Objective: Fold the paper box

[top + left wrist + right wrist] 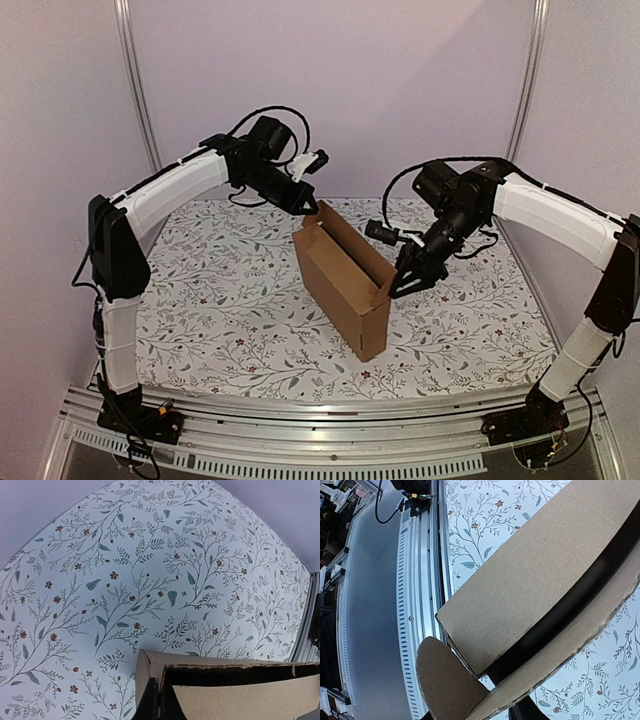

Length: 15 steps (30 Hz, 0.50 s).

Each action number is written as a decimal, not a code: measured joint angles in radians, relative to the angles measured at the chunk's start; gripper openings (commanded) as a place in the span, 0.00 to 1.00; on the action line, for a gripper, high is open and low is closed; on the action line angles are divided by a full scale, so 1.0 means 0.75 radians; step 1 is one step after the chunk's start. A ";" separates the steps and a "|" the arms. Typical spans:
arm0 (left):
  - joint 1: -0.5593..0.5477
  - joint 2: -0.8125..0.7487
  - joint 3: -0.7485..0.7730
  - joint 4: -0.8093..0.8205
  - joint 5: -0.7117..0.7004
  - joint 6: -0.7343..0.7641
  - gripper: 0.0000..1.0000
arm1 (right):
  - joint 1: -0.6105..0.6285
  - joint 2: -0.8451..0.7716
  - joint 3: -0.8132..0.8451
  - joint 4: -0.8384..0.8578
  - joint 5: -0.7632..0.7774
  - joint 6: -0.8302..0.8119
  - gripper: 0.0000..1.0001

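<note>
Cardboard, plain brown: the paper box (340, 285) stands open-topped on the floral cloth (220, 300). The left gripper (307, 204), jaws pressed together, meets its far end. The right gripper (400, 285) is at the right wall, possibly pinching it; I cannot tell.

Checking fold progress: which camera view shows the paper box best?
Top external: the whole paper box stands upright on the table, open on top. The left wrist view catches only its top edge; the right wrist view, a close-up wall and a rounded flap.
</note>
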 measured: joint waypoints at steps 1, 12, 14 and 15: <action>0.000 -0.002 -0.005 0.003 0.000 0.000 0.00 | 0.000 0.000 0.000 -0.004 -0.002 -0.003 0.35; 0.000 -0.018 -0.042 0.040 0.006 0.002 0.00 | 0.000 0.000 0.000 -0.013 0.000 -0.016 0.34; 0.000 -0.024 -0.058 0.054 0.006 0.008 0.00 | 0.000 0.000 0.000 -0.013 0.004 -0.016 0.34; 0.000 -0.033 -0.072 0.065 0.006 0.010 0.00 | 0.000 0.000 0.000 -0.013 0.005 -0.016 0.34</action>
